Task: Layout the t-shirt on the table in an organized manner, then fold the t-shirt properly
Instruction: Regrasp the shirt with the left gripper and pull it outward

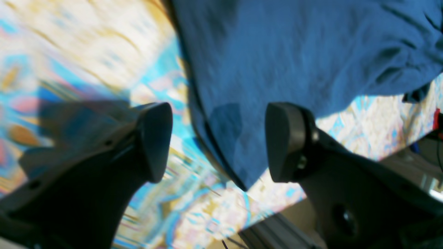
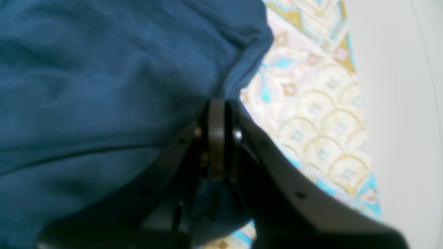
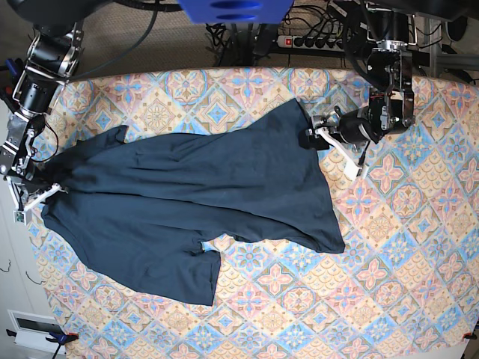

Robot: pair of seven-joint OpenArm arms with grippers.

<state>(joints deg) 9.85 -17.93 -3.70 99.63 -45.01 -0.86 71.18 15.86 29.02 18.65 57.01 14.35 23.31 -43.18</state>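
The dark navy t-shirt (image 3: 187,202) lies spread and wrinkled across the left and middle of the patterned table (image 3: 404,247). My right gripper (image 3: 51,188) is at the table's left edge, shut on the shirt's edge; in the right wrist view the closed fingers (image 2: 216,138) pinch a fold of the blue cloth (image 2: 104,86). My left gripper (image 3: 313,132) is open beside the shirt's far right corner. In the left wrist view its fingers (image 1: 155,141) stand wide apart, with a pointed shirt corner (image 1: 238,162) lying on the table between them.
Cables and a power strip (image 3: 307,39) lie behind the table's far edge. The table's left edge meets pale floor (image 2: 398,103) just beside my right gripper. The patterned tabletop and the shirt's corner show under the left gripper.
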